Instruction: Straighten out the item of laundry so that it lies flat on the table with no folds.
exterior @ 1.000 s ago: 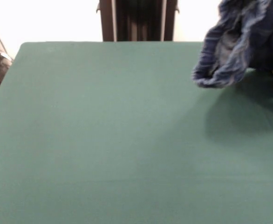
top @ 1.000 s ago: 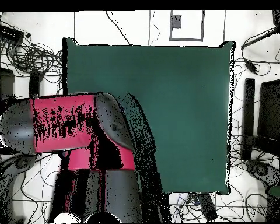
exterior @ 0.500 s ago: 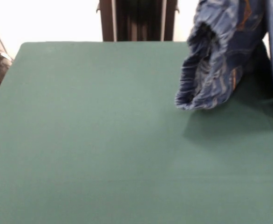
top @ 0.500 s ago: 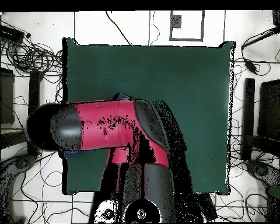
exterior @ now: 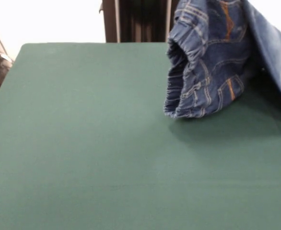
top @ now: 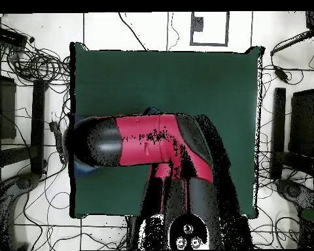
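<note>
Now, line by line:

Jeans: the jeans (exterior: 212,57) hang in the air, lifted up off the worktop, in the front view. They are bunched and folded, not flat.

Where: they are over the far right part of the worktop (exterior: 83,143) in the front view, close to the far edge and the right edge.

Waistband: the stretchy, crinkled top of the jeans points to the left and gapes open like a mouth. Its lowest part hangs just at the green cloth; I cannot tell if it touches.

Cloth: blue with pale worn patches and tan stitches. One flap of it runs down toward the right edge of the picture.

Shadow: a dark patch lies on the green cloth right under the jeans.

Arm: from above, the red and black arm (top: 146,140) lies across the middle of the worktop (top: 205,85) and reaches to the left edge. It hides most of the jeans; only small blue bits peek out beside it, at its left end (top: 84,168) and by its top side.

End effector: it does not show in either view, so I cannot tell if it is wide or narrow, but it is holding the jeans.

Rest of the worktop: bare green cloth.
</note>
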You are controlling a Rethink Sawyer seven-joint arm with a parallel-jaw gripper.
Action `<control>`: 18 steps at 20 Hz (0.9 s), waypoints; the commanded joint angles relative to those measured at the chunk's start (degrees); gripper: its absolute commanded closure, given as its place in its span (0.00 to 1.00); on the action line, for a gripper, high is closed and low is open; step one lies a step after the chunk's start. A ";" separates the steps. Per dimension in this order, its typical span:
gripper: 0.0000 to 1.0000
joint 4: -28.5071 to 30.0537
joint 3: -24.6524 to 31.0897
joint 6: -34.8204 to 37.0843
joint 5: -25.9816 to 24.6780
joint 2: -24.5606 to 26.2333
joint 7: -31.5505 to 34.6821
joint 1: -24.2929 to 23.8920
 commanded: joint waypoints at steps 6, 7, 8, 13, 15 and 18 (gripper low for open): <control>1.00 7.19 9.17 -5.53 -6.64 -0.73 -20.29 -3.80; 1.00 7.48 9.54 -6.08 -6.74 -0.75 -20.37 -4.23; 1.00 7.51 9.45 -6.45 -7.01 -0.78 -19.87 -4.39; 1.00 6.94 9.40 -3.70 -8.51 -1.99 -19.32 -4.49; 1.00 6.70 9.48 -3.64 -9.12 -2.14 -18.75 -4.39; 1.00 6.77 10.59 -4.02 -9.31 -2.24 -20.04 -5.25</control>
